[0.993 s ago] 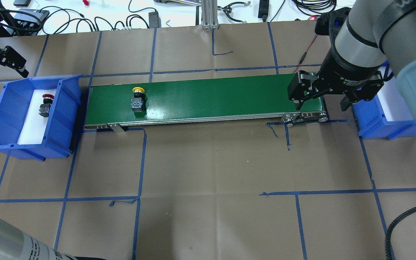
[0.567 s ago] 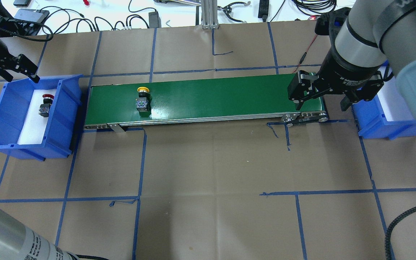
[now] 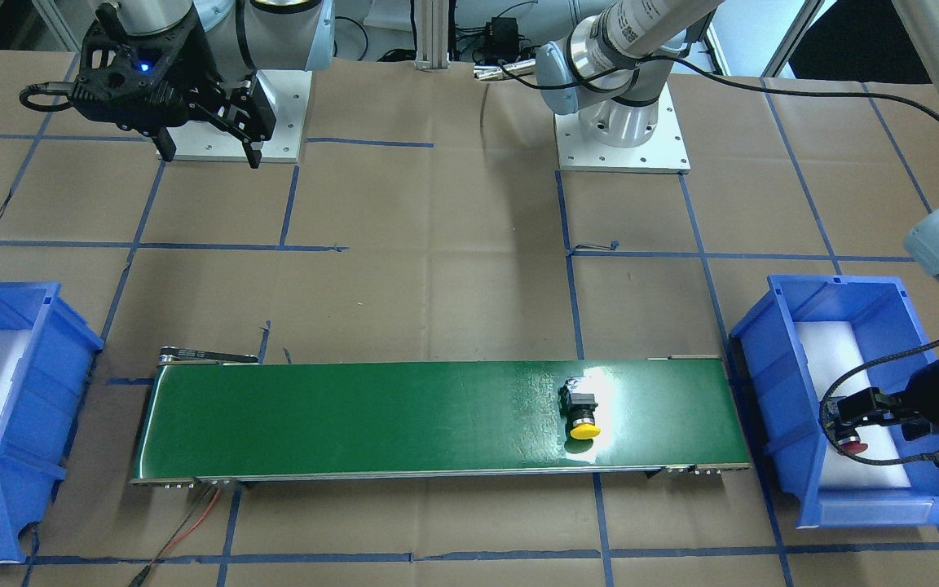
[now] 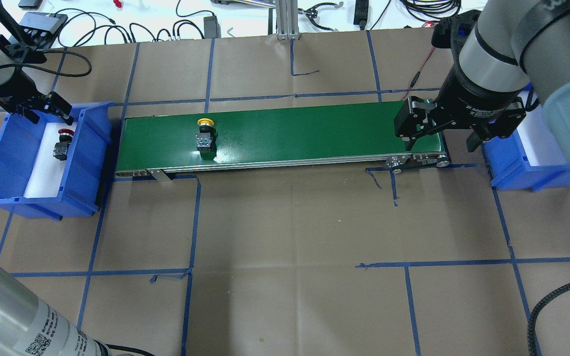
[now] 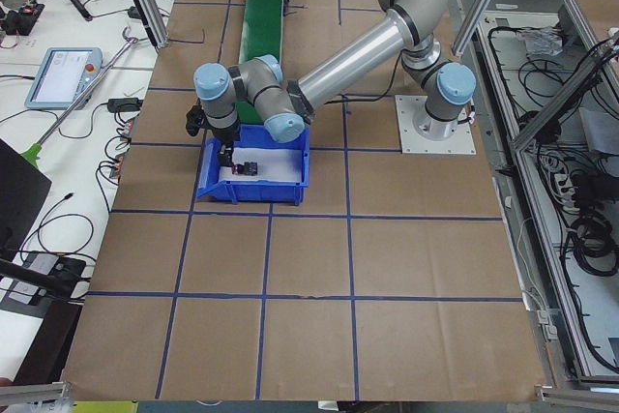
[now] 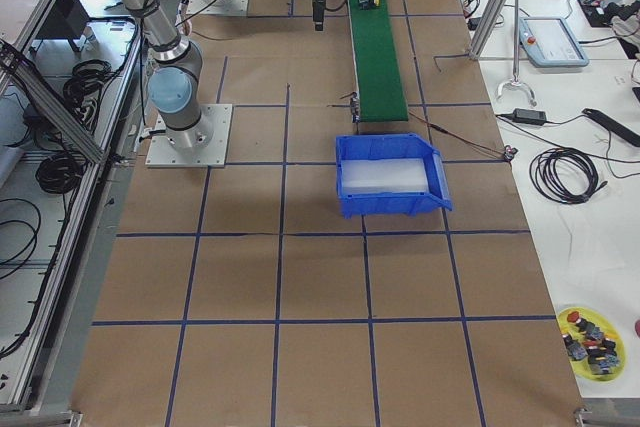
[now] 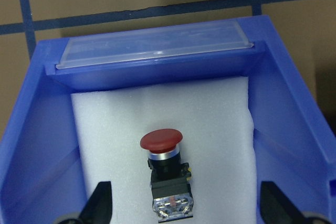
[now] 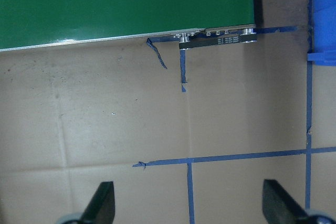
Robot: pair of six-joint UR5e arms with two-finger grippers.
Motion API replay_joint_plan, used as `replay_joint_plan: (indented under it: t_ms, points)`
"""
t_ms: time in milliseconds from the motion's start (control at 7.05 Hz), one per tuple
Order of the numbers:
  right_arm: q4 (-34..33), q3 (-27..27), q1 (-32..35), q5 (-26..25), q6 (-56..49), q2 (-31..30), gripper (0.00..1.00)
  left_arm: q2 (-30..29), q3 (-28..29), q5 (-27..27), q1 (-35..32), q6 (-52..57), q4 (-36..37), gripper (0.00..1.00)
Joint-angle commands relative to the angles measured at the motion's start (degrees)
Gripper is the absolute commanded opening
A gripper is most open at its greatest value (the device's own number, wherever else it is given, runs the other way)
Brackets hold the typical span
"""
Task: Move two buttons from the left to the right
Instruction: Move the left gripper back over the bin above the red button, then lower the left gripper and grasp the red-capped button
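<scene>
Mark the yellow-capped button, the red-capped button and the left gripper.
yellow-capped button (image 4: 205, 134), overhead exterior view, black body below the cap.
red-capped button (image 7: 165, 174), left wrist view, black neck under the cap.
left gripper (image 4: 51, 119), overhead exterior view, midway between its fingertips.

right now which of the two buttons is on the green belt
The yellow-capped button, on the conveyor belt; the red-capped button lies inside the left blue bin.

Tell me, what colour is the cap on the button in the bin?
Red cap; the left wrist view shows it best.
</scene>
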Motion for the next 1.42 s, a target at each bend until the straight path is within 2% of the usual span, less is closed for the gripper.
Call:
replay_joint_plan:
  t_ms: [0, 425, 567, 709, 851, 1276]
  points:
    - [-0.04, 0.00, 0.00, 0.00, 0.00, 0.00, 1.00, -2.78, -0.17, -0.02, 0.42, 0.00, 1.67, 0.98]
    - [-0.04, 0.00, 0.00, 0.00, 0.00, 0.00, 1.00, -4.10, -0.35, 0.51, 0.51, 0.00, 2.03, 0.98]
    - [-0.04, 0.00, 0.00, 0.00, 0.00, 0.00, 1.00, -4.11, -0.35, 0.43, 0.51, 0.00, 2.03, 0.93]
    - [-0.04, 0.00, 0.00, 0.09, 0.00, 0.00, 1.00, -4.02, -0.26, 0.60, 0.34, -0.09, 1.94, 0.63]
    - [-0.04, 0.00, 0.09, 0.09, 0.00, 0.00, 1.00, -3.76, -0.08, 0.60, 0.25, -0.87, 1.59, 0.38]
    - [-0.04, 0.00, 0.18, 0.09, 0.00, 0.00, 1.00, -3.50, 0.44, 0.60, 0.33, -1.06, 0.97, 0.10]
